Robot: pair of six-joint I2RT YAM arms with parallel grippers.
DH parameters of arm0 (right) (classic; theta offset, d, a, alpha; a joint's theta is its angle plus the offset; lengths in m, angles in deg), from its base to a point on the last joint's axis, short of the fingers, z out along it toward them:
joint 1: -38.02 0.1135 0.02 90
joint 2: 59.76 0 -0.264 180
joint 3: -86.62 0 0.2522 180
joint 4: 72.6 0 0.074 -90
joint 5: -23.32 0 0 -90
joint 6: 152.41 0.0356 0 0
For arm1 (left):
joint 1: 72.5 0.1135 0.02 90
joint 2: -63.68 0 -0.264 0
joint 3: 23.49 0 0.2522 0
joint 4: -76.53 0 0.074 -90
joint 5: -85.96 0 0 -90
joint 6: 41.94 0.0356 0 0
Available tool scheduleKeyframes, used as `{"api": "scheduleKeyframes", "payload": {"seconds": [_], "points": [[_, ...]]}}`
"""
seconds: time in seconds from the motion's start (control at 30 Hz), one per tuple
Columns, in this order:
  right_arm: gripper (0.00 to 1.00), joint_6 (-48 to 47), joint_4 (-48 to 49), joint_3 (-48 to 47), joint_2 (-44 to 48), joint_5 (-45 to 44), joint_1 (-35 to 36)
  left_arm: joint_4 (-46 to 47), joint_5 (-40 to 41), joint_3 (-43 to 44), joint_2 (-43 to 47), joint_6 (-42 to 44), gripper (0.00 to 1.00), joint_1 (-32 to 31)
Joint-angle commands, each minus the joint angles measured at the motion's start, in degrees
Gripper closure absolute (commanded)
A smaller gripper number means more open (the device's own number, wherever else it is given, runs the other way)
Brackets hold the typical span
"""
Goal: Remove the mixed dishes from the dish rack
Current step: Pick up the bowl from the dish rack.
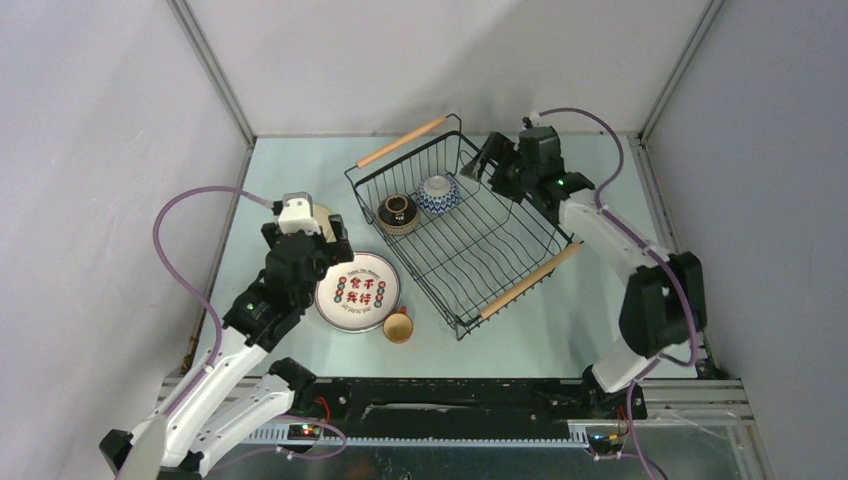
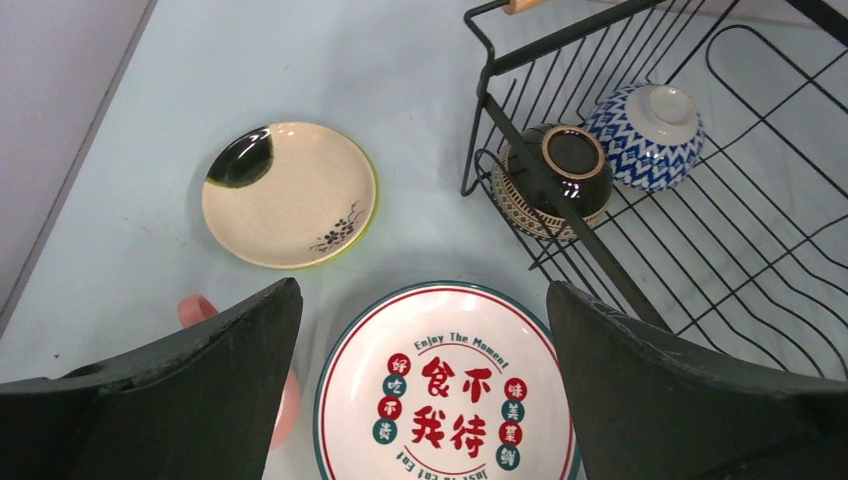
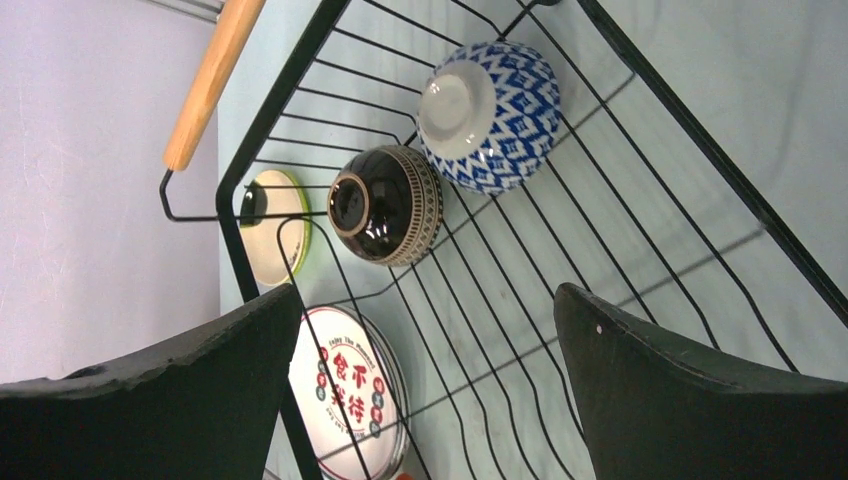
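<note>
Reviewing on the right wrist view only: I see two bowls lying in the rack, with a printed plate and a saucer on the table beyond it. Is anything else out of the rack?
Observer: Yes. A small orange cup sits on the table, close beside the printed plate on the side towards the arms.
Operator: Where is the left claw?
Observer: The left claw hangs open above that plate, holding nothing.
Operator: Is anything next to it?
Observer: A pink mug is on the table, mostly hidden behind one of that claw's fingers.
</note>
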Motion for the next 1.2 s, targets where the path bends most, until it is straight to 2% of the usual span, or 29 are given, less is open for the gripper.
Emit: {"api": "scheduleKeyframes", "payload": {"seconds": [0.0,0.13,0.27,0.57,1.17], "points": [[0.0,1.87,1.72,-11.49,-9.49,1.74,1.01,2.19,-0.17,-0.92,0.58,-0.2,0.01,1.71],[0.0,4.35,-2.26,-21.98,-19.3,4.53,2.2,2.33,-0.49,-1.11,0.15,-0.26,0.0,2.2],[0.02,9.65,-1.3,-26.44,-26.01,6.37,4.16,2.74,-1.07,-1.33,-0.45,-0.23,0.0,2.36],[0.04,18.2,3.39,-26.89,-33.82,6.45,7.36,3.84,-1.96,-1.98,-1.08,-0.14,0.01,2.42],[0.09,20.93,9.13,-21.19,-37.1,6.03,10.21,4.57,-3.49,-2.43,-0.8,-0.3,0.0,2.41]]}}
